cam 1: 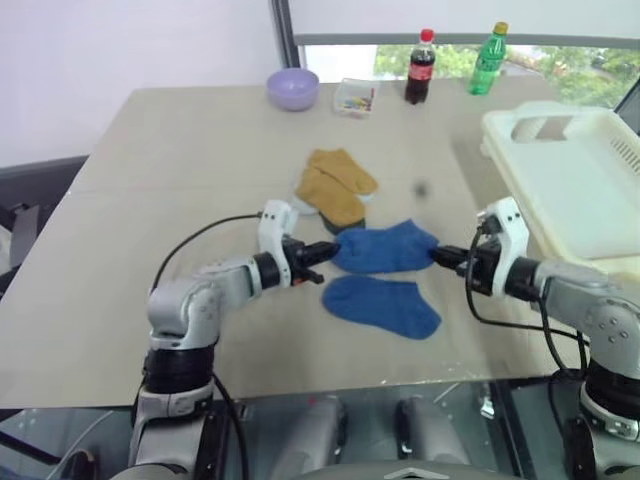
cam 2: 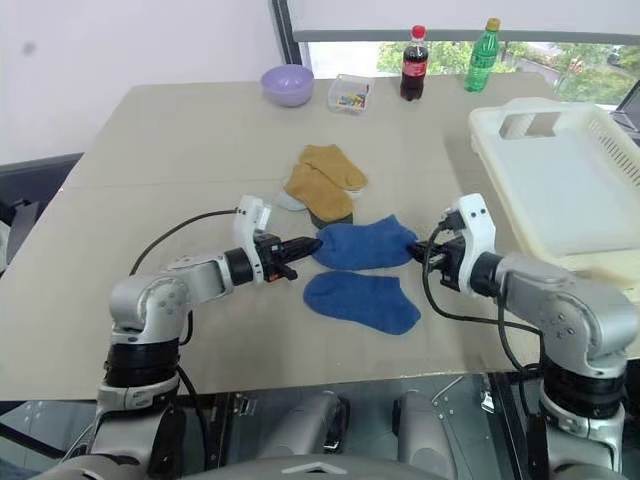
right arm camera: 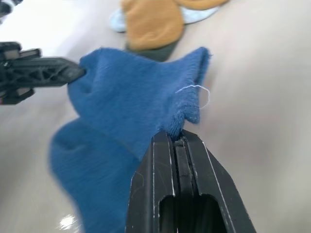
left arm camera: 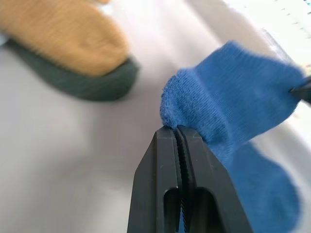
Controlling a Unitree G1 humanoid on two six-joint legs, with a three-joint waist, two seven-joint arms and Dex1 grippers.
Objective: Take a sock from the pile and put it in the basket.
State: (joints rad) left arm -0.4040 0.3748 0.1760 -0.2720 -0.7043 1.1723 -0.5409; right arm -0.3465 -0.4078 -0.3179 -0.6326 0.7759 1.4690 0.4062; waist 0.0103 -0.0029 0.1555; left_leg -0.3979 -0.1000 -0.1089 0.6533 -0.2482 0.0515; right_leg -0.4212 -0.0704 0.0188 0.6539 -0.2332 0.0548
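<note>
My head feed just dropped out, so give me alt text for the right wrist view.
The right gripper is shut on one edge of a blue sock, and the left gripper pinches its opposite edge. A second blue sock lies on the table below, with mustard-tan socks beyond.

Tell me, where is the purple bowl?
The purple bowl sits at the table's far edge, toward the left in the head view, beside a small clear box and beyond the mustard socks.
</note>
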